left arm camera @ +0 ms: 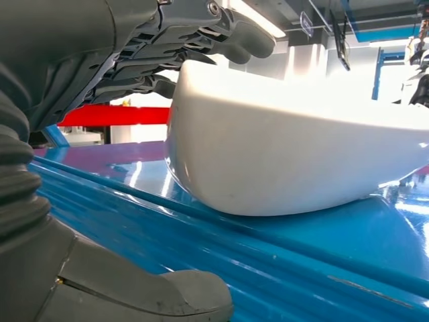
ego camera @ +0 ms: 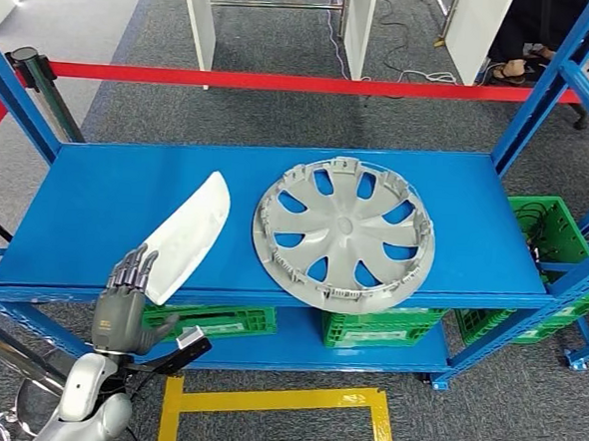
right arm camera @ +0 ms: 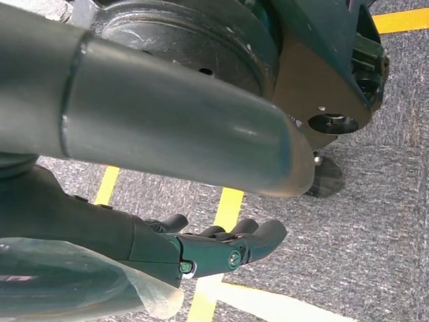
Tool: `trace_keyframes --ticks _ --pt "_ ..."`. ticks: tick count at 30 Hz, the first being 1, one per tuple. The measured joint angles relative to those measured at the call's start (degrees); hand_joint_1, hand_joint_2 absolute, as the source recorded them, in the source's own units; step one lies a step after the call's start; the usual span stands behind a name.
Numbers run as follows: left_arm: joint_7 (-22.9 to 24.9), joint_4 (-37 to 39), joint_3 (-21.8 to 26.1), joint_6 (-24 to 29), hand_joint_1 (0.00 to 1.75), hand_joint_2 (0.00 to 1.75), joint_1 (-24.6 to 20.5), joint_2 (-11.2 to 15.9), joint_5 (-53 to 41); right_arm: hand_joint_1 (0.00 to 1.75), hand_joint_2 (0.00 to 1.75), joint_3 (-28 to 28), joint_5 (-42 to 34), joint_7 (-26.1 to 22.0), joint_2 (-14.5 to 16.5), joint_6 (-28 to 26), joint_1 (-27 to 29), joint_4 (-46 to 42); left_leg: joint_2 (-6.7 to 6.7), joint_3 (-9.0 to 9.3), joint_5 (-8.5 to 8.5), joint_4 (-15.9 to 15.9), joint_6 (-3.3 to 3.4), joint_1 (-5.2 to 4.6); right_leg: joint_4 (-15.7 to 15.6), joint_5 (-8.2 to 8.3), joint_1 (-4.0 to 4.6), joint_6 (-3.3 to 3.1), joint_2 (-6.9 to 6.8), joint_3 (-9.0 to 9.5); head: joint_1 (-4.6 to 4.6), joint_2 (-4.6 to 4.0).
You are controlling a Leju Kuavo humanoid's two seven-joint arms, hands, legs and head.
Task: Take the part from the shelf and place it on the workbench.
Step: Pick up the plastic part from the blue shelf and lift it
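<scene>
Left hand [ego camera: 124, 305], fingers spread, at near end of white curved plastic part [ego camera: 189, 236] overhanging blue metal shelf [ego camera: 88, 208] front edge, holding nothing; right hand [right arm camera: 222, 248] hangs empty, fingers loosely extended.

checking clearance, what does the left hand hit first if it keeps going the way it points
Likely the white curved plastic part on the blue metal shelf; the left hand has fingers just above its near end, contact unclear.

Workshop or industrial test floor. Blue steel shelving [ego camera: 293, 195] holding a grey wheel cover [ego camera: 344, 231], green plastic crates [ego camera: 379, 328] beneath, yellow floor tape [ego camera: 272, 401] on grey carpet, red barrier belt [ego camera: 285, 82] behind.
</scene>
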Motion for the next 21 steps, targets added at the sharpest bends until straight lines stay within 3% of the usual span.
trace_keyframes --ticks 21 --pt "0.32 0.00 -2.97 -0.47 0.00 1.75 -0.30 0.15 -0.60 0.00 0.00 0.02 0.43 0.00 0.00 0.04 -0.01 0.00 0.00 0.00 0.00 0.00 0.00 0.00 0.00 0.00 0.00 0.00 0.01 0.00 -0.01 0.00"
